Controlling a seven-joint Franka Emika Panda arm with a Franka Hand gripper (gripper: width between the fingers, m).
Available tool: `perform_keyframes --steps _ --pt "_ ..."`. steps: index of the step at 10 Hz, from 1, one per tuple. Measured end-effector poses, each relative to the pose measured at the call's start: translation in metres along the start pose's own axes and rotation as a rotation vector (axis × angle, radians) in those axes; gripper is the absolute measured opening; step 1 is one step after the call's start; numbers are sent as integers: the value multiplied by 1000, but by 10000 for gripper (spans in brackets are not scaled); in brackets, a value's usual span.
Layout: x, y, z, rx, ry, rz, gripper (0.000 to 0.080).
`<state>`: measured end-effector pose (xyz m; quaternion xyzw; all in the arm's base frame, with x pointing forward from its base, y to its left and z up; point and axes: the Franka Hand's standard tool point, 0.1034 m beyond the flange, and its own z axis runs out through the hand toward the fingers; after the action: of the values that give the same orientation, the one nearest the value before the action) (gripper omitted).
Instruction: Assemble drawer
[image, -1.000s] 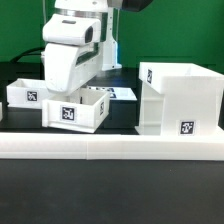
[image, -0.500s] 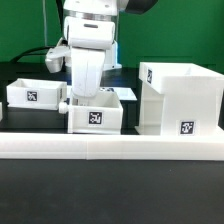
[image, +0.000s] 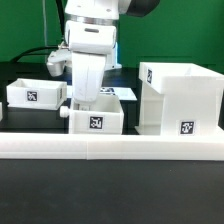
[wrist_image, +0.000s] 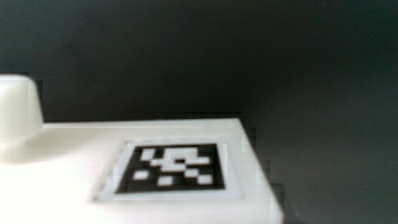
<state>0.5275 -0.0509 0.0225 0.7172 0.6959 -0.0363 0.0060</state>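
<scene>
The tray (image: 97, 122) has been squared and lowered at nine o'clock of the box (image: 182, 98). It is held clamped by the gripper (image: 88, 96), so insertion is judged near.

setting: robotics lab | cues: marker tags (image: 186, 127), green backdrop (image: 25, 30), black table (image: 110, 190)

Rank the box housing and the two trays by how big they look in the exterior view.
1. The box housing, clearly the largest.
2. The middle tray and the left tray are not ranked. They look much alike, and the middle one sits nearer the camera, so its slightly bigger look proves nothing.
</scene>
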Motion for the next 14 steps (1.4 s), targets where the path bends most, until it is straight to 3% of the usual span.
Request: perform_keyframes --steps 2,3,6,7,12,14 --pt "10 11 4 -3 6 25 42" --pt "9 11 5 -22 8 28 42" --pt "8 10 7 -19 8 30 42" --pt "11 12 8 -32 9 23 42" --pt "29 17 4 -31 0 -12 42" --pt "27 16 4 -29 0 -8 42"
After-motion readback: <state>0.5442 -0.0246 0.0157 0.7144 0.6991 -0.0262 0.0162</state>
